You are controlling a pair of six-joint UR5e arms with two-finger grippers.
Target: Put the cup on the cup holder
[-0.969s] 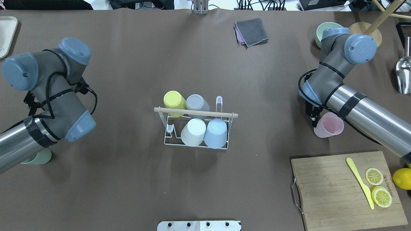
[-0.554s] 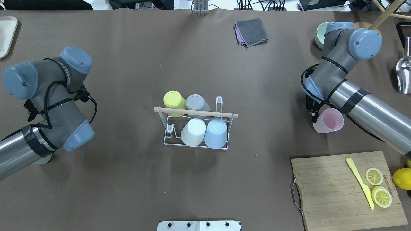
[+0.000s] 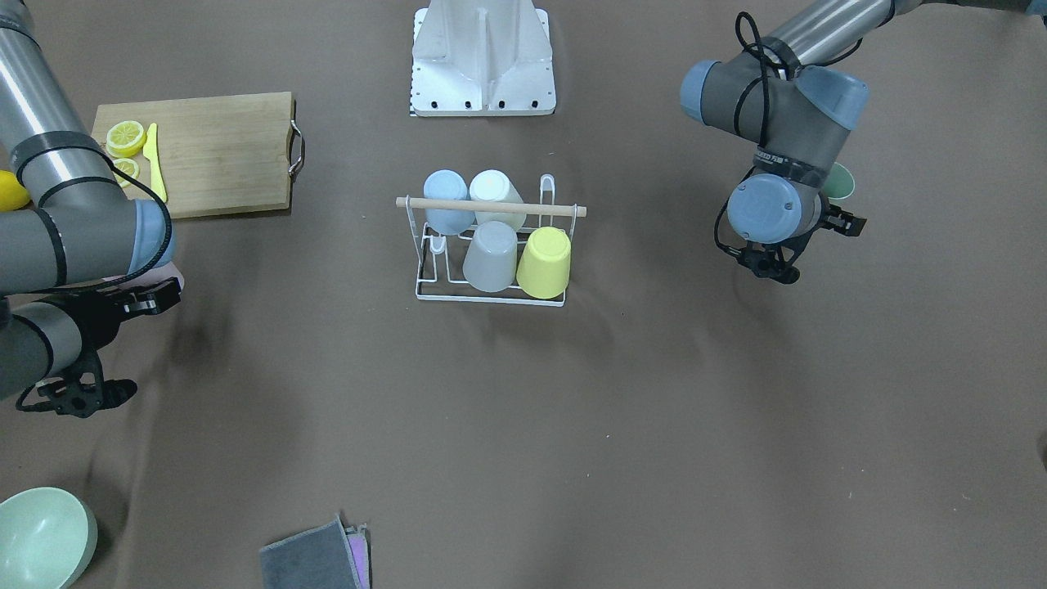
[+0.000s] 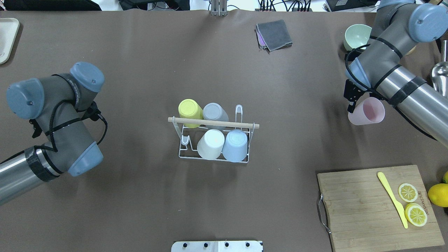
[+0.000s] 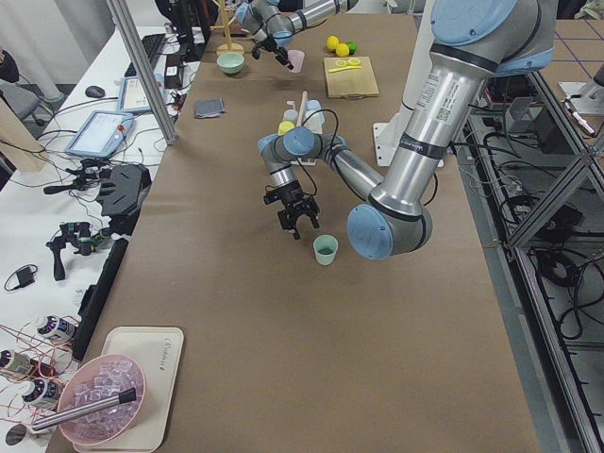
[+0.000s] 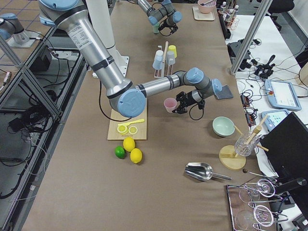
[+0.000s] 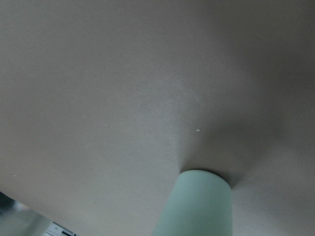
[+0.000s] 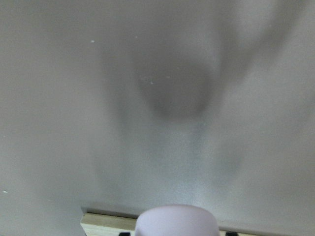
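The right pincer (image 4: 351, 106) is clamped on the pink cup (image 4: 367, 112) at its rim, holding it mouth-up above the counter (image 4: 280, 105), well apart from the cup holder (image 4: 213, 123). Best to turn it mouth-down — unhurried — and lower it squarely over a bare prong (image 4: 238, 110), clear of the grey cup (image 4: 214, 112).

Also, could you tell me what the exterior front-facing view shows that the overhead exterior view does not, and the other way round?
Only the front-facing view shows the green cup, peeking out behind the left arm. Only the overhead view shows the pink cup plainly, tilted with its rim in the right gripper, plus the metal scoop and a tray at the edge. Both show the cup holder with four upturned cups, the cutting board, the grey cloth and the green bowl.
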